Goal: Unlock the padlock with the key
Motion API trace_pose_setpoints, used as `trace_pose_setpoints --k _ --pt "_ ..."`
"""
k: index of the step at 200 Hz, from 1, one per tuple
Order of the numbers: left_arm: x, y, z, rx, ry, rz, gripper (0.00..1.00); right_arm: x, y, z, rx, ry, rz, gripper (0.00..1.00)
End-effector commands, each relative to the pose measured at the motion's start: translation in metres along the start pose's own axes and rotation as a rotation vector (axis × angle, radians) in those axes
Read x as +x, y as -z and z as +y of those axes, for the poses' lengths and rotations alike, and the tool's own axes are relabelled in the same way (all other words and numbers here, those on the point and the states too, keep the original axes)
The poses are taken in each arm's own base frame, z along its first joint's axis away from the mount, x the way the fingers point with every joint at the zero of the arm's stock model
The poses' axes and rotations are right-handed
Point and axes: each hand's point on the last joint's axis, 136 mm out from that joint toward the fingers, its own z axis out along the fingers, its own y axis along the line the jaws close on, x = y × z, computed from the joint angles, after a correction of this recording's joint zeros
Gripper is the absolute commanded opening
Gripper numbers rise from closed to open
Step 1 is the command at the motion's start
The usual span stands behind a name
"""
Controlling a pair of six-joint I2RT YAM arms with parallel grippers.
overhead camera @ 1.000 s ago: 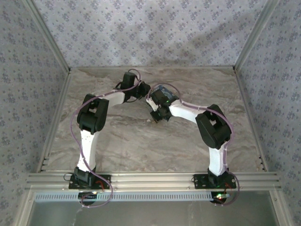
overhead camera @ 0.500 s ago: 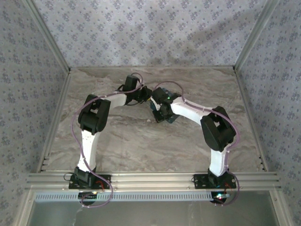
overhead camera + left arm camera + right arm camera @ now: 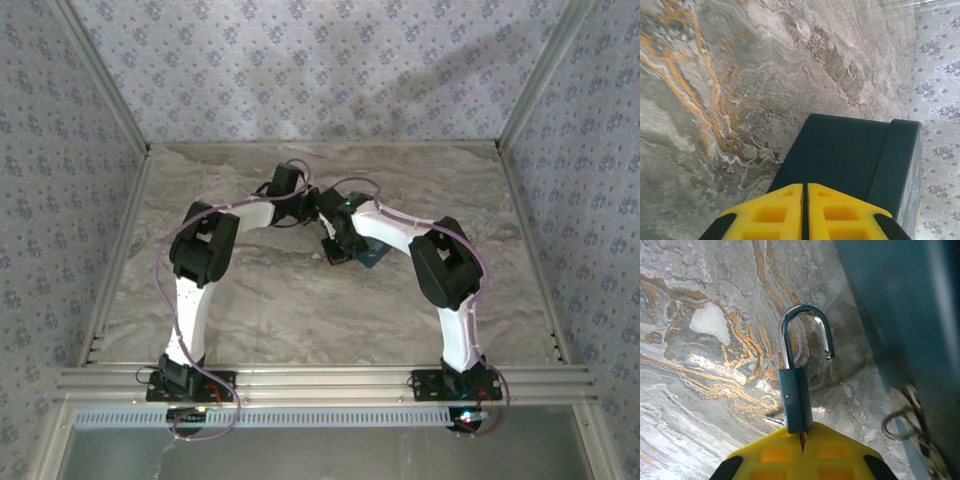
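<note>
The padlock is clamped by the bottom of its narrow blue body between the yellow fingers of the right claw, seen edge-on in the right wrist view. Its silver shackle points away from the claw, and one leg is seated in the body while the other hangs free, so the lock is sprung open. It is held over the marbled desk; I cannot tell whether it touches the surface. Just beside it on the right stands a big dark teal block, and a key ring lies against the foot of that block. From above, the right claw sits in the middle of the desk, with a blue corner of the block beside it. The left claw is clenched, its fingers pressed together with nothing visible between them, poised over the dark block
</note>
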Motion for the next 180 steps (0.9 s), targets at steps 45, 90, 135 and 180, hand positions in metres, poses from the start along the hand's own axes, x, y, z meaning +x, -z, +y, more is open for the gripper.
trace_pose_setpoints --k 45,90,135,180 --pt "0.007 0.0 0.002 0.004 0.006 0.03 0.1 -0.035 0.037 0.022 0.0 0.065 -0.229 0.0" --pt "-0.017 0.044 0.0 0.015 0.016 -0.089 0.18 -0.009 0.059 0.016 -0.014 0.085 -0.286 0.0" --pt "-0.014 0.09 0.002 -0.01 -0.002 -0.178 0.3 0.025 0.095 -0.013 0.027 0.02 -0.347 0.0" --pt "0.01 0.121 0.004 -0.049 -0.042 -0.216 0.39 0.051 0.121 -0.08 0.08 -0.242 -0.397 0.0"
